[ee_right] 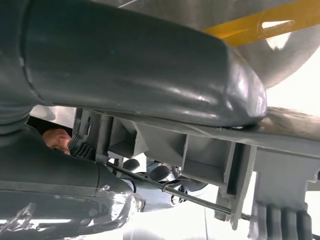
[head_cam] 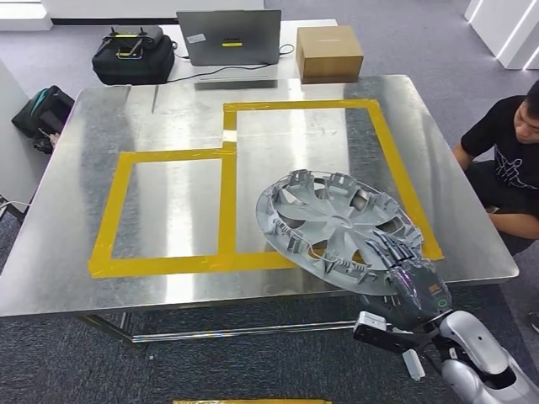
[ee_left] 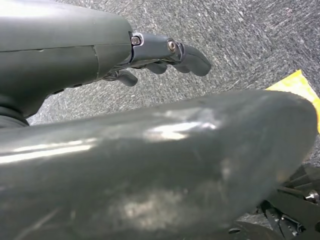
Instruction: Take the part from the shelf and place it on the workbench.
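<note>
1. Hidden: the right hand is partly covered by the hubcap rim; fingertips cannot be made out in the head view. The right wrist view shows the thumb lying along the rim, with the ribs of the hubcap's inner face beneath it; darker fingers are blurred.
2. The left hand hangs over grey carpet, fingers loosely extended, holding nothing. A dark curved body part blocks much of that view.
3. The right hand grips the hubcap at its near right edge. The hubcap is tilted, inner side up, above the near right part of the table, overlapping the yellow tape of the right-hand rectangle and overhanging the near edge.
4. Surroundings: a metal tabletop with two taped rectangles; at the far end, a laptop, a box and a black case; a seated person at the right, cut off.
</note>
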